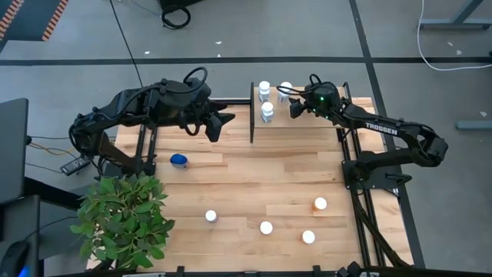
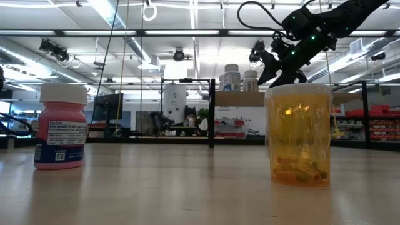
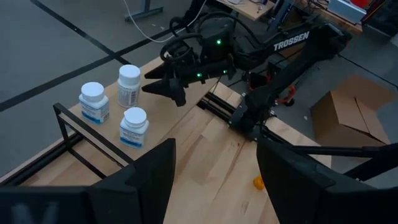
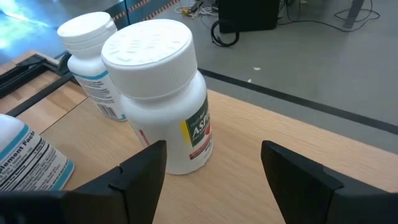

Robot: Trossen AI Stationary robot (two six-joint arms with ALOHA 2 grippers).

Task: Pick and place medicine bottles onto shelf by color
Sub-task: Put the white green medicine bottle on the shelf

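Three white medicine bottles stand upright on the shelf (image 1: 307, 127) at the table's far edge: one (image 1: 285, 88) right in front of my right gripper (image 1: 293, 106), two more (image 1: 264, 88) (image 1: 267, 111) to its left. In the right wrist view the nearest white bottle (image 4: 161, 93) stands just ahead of my open right gripper (image 4: 214, 168), apart from the fingers. My left gripper (image 1: 223, 123) hovers open left of the shelf's black rail (image 1: 251, 115), holding nothing. A blue bottle (image 1: 179, 160) and several white-capped bottles (image 1: 266, 228), one of them orange (image 1: 320, 204), are on the table.
A green leafy plant (image 1: 127, 219) fills the near left corner. In the low view a pink bottle (image 2: 60, 128) and an orange bottle (image 2: 299, 134) stand close to the camera. Bare wood lies between the shelf and the near row of bottles.
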